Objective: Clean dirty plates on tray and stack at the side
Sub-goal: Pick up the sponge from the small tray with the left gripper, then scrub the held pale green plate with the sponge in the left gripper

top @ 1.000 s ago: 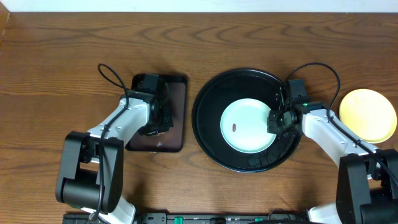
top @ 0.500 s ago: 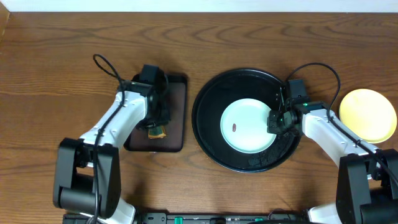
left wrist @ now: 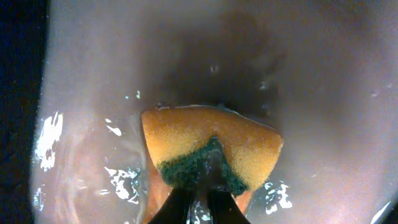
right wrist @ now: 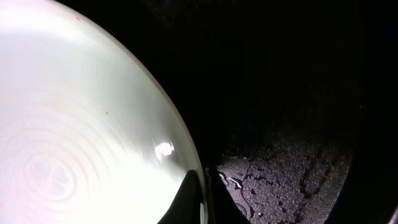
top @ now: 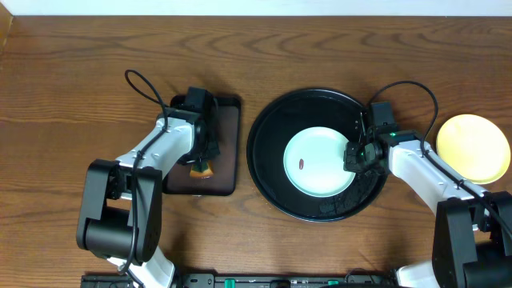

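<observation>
A pale mint-green plate [top: 319, 162] with a small brown smear lies in the round black tray [top: 269, 144]. My right gripper [top: 355, 154] is shut on its right rim, which shows between the fingers in the right wrist view [right wrist: 200, 205]; the plate [right wrist: 81, 124] fills that view's left. A pale yellow plate [top: 473, 148] lies on the table to the right of the tray. My left gripper [top: 199, 160] is shut on an orange sponge with a green scouring side [left wrist: 211, 155] over the wet brown rectangular tray [top: 224, 128].
The brown rectangular tray [left wrist: 311, 74] holds water, seen in the left wrist view. The black tray's floor [right wrist: 292, 168] is wet with droplets beside the plate. A pale wall edge [top: 256, 8] runs along the far side of the table.
My left gripper has shifted over the brown tray, and the sponge now shows below it. The right arm and the mint-green plate have not moved.
</observation>
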